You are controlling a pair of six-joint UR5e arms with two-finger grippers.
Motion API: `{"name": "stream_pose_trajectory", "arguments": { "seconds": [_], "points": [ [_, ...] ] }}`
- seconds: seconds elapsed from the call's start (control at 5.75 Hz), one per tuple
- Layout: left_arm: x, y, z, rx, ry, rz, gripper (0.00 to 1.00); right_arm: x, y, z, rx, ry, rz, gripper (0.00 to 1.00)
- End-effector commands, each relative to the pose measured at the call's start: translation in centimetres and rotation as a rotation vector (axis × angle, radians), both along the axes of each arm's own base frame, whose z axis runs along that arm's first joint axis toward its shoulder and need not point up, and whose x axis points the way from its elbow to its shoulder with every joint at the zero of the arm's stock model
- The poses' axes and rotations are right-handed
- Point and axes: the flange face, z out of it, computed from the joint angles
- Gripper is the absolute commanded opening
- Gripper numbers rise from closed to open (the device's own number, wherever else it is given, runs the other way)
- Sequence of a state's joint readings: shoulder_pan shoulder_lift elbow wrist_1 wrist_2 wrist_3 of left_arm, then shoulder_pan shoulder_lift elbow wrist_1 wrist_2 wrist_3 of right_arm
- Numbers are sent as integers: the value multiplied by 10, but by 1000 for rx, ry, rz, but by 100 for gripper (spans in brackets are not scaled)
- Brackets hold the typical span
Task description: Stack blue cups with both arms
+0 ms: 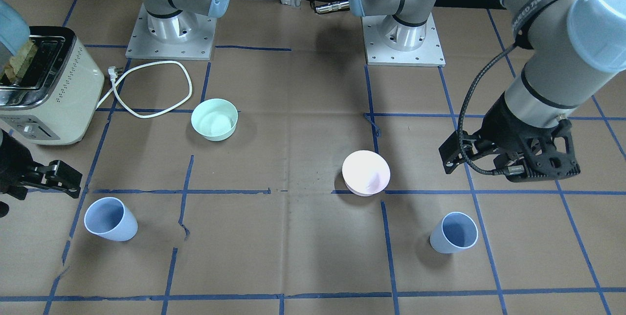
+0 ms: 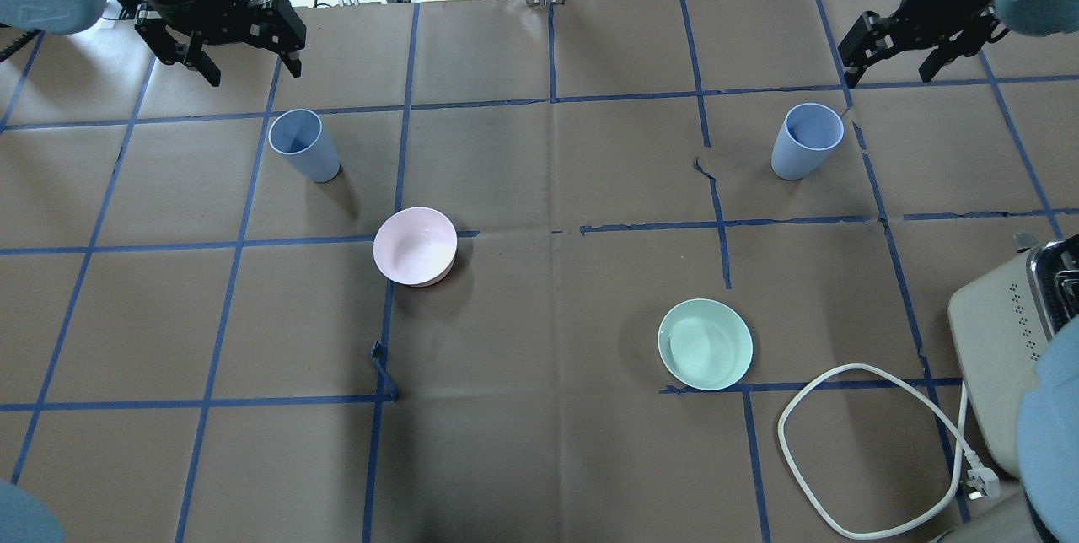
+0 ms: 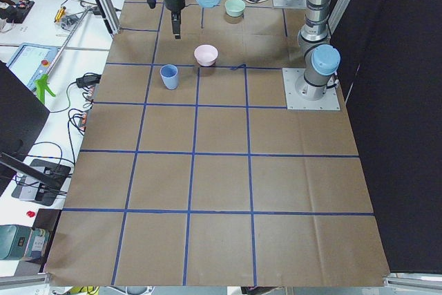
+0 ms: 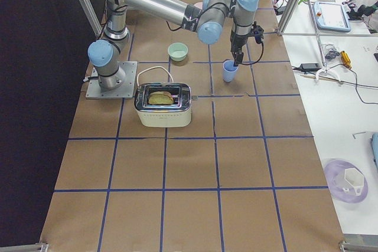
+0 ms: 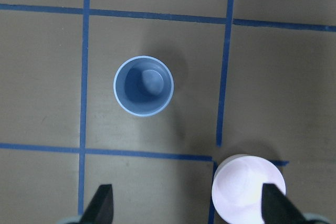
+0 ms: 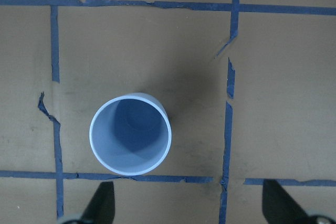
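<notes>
Two blue cups stand upright on the brown paper table. The left cup (image 2: 303,145) also shows in the left wrist view (image 5: 143,85) and the front view (image 1: 454,233). The right cup (image 2: 807,141) also shows in the right wrist view (image 6: 130,135) and the front view (image 1: 110,219). My left gripper (image 2: 250,62) hovers open and empty above and beside the left cup, its fingertips (image 5: 102,205) apart from it. My right gripper (image 2: 889,62) hovers open and empty above and beside the right cup, its fingertips (image 6: 102,205) clear of it.
A pale pink bowl (image 2: 415,245) sits near the left cup, toward the middle. A mint-green bowl (image 2: 705,344) sits on the right half. A cream toaster (image 1: 44,90) with a white cord (image 2: 868,450) stands at the table's right end.
</notes>
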State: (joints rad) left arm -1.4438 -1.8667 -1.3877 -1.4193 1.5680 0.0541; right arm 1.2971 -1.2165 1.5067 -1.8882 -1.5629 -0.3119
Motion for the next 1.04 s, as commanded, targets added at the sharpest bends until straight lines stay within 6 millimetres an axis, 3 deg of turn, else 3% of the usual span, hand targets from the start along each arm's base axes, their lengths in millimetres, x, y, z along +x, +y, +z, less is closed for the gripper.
{"name": "stream_pose_trajectory", "arguments": {
  "seconds": [0.0,0.35,0.7,0.87],
  "points": [
    [5,-37,-65,2,-1,-7,99,4,11,-62,-25,7,3,100],
    [8,-50,-140,-21,-10,-79,99,7,12,-68,-56,-12,2,100],
    [7,-56,-202,2,-4,-77,95,7,9,-88,-39,-35,0,98],
    [8,-56,-206,0,-11,-83,66,6,7,-91,-33,-30,2,94]
  ]
}}
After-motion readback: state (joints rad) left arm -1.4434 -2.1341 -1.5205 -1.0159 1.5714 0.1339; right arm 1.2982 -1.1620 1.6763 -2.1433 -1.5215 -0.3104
